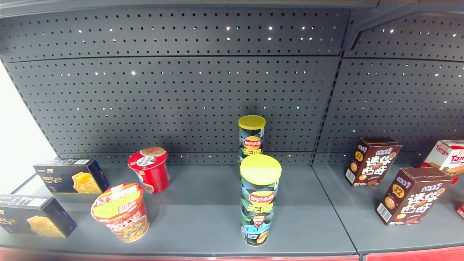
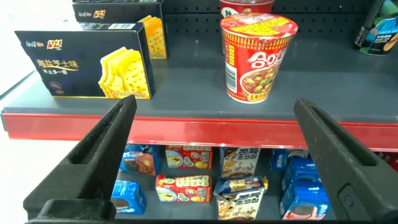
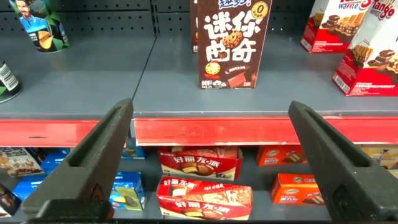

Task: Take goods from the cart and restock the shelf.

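Both sides empty. The left gripper [image 2: 214, 168] is spread wide with nothing between its fingers, low before the red edge [image 2: 186, 127] of the shelf [image 1: 203, 206], facing the front cup [image 2: 256, 57] and the front cracker box [image 2: 93, 62]. The right gripper [image 3: 211, 168] is likewise spread and holds nothing, facing a cookie box [image 3: 230, 43].

On the shelf, the front can [image 1: 259, 203] stands upright mid-shelf and the back can [image 1: 251, 139] stands behind it by the pegboard [image 1: 181, 101]. The back cup [image 1: 149, 169] and back cracker box [image 1: 72, 175] sit on the left. A second cookie box [image 1: 373, 161] and a wafer box [image 1: 447, 156] sit on the right section. Snack packs [image 2: 183, 186] lie on the tier below.
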Controlling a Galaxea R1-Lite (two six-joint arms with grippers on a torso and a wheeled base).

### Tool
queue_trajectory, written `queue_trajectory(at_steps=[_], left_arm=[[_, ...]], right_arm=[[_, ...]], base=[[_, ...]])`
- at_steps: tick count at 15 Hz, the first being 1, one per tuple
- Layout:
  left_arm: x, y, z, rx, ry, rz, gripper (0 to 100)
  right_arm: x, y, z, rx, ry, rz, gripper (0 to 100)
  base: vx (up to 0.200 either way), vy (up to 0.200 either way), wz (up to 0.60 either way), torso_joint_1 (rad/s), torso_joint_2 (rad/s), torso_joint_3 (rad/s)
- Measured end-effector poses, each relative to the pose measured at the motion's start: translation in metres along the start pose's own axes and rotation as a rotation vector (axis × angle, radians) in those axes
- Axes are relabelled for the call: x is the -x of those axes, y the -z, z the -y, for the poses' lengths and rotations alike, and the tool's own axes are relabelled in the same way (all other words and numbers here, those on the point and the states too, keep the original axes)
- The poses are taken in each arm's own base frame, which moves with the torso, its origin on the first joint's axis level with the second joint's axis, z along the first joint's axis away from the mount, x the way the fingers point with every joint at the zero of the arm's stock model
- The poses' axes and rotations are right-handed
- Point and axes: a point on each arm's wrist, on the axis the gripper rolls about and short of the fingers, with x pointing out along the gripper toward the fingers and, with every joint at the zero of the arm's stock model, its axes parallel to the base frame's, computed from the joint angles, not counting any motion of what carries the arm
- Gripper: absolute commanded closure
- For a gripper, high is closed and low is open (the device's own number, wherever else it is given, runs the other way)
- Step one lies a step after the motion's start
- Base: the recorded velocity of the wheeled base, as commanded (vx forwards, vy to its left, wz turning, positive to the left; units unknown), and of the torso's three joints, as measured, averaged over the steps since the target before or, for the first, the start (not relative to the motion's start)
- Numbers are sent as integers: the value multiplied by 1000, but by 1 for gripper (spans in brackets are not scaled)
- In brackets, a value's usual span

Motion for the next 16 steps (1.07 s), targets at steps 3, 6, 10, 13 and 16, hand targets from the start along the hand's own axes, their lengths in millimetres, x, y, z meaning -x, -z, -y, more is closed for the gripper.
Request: queue_trajectory(at_steps=[3,6,10,13,16], left_arm=[[0,0,0,0,0,0,0],[0,0,0,0,0,0,0],[0,0,0,0,0,0,0],[0,0,0,0,0,0,0],[0,0,0,0,0,0,0]], right_arm=[[0,0,0,1,1,0,0],[0,0,0,1,1,-1,0],[0,0,0,2,0,-1,0],[0,0,0,1,0,-1,0],[0,0,0,1,1,-1,0]], base=[[0,0,0,0,0,0],[0,0,0,0,0,0],[0,0,0,0,0,0],[0,0,0,0,0,0],[0,0,0,0,0,0]])
